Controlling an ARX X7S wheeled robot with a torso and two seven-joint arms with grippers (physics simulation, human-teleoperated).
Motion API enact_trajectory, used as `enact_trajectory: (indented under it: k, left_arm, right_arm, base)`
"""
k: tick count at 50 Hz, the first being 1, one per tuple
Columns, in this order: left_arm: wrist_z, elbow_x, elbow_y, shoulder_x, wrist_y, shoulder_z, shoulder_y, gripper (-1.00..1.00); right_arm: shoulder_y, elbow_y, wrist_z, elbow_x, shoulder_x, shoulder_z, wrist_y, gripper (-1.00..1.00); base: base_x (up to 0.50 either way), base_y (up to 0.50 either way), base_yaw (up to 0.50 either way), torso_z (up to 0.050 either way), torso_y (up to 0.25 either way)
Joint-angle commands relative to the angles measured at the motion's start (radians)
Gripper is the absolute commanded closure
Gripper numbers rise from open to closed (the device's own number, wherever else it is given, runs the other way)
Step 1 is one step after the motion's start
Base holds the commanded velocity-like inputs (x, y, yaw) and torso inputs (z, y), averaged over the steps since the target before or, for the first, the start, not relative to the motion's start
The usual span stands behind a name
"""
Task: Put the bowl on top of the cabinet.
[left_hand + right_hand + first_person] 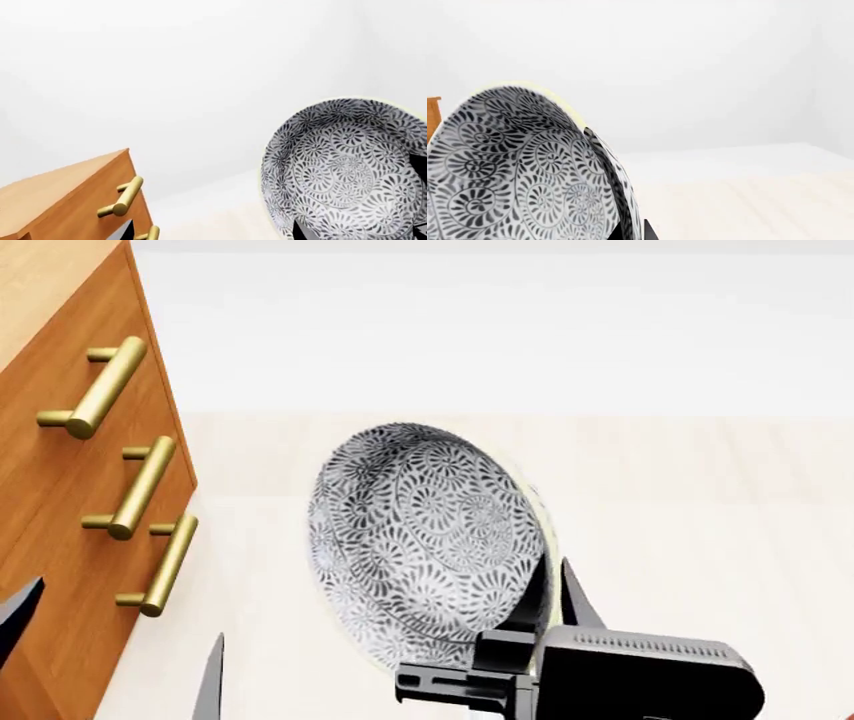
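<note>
Head view shows you the patterned bowl (424,540) held up on edge in mid-air, tilted so that its inside faces the camera. Your right tool (545,605) is clamped on the bowl's lower rim, one dark finger (577,598) lying against the side toward the thin yellowish rim, with the tool's black body just below it. The bowl hangs clear of the pale wooden floor (694,500), beside the orange-brown cabinet (54,490) and apart from it, level with the drawer fronts and their three brass bar handles (140,488), so below the cabinet's top.

Your left tool (120,655) shows only as two dark finger tips spread well apart near the cabinet's lower front, holding nothing.

In the left wrist view you look into the bowl's floral inside (343,167), with the cabinet's upper corner (73,200) and two handles off to the side.

In the right wrist view the bowl's (520,170) rim runs edge-on.
</note>
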Motion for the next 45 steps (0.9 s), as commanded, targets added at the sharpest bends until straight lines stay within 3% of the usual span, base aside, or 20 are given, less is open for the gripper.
enact_trajectory:
  k: [1, 8, 18, 45]
  left_arm:
    - [0.002, -0.027, 0.001, 0.004, -0.047, 0.056, -0.107, -1.0]
    - [0.014, -0.202, -0.017, 0.049, -0.159, 0.017, -0.226, -1.0]
    - [0.023, -0.356, -0.02, 0.058, -0.166, -0.028, -0.28, -1.0]
    - [0.048, -0.377, -0.065, 0.063, -0.145, -0.019, -0.309, -1.0]
  right_arm:
    - [0.023, -0.005, -0.043, -0.076, -0.016, -0.018, -0.001, 1.0]
    - [0.019, -0.002, -0.047, -0.09, -0.015, -0.026, -0.014, 1.0]
    - [0.018, -0.006, -0.047, -0.105, -0.013, -0.034, -0.026, 1.0]
    - [-0.019, -0.019, -0.047, -0.194, 0.004, -0.07, -0.107, 1.0]
  base:
    - [0.0, 0.0, 0.0, 0.0, 0.0]
    - [0.0, 0.0, 0.0, 0.0, 0.0]
    - [0.0, 0.0, 0.0, 0.0, 0.0]
    - [0.0, 0.0, 0.0, 0.0, 0.001]
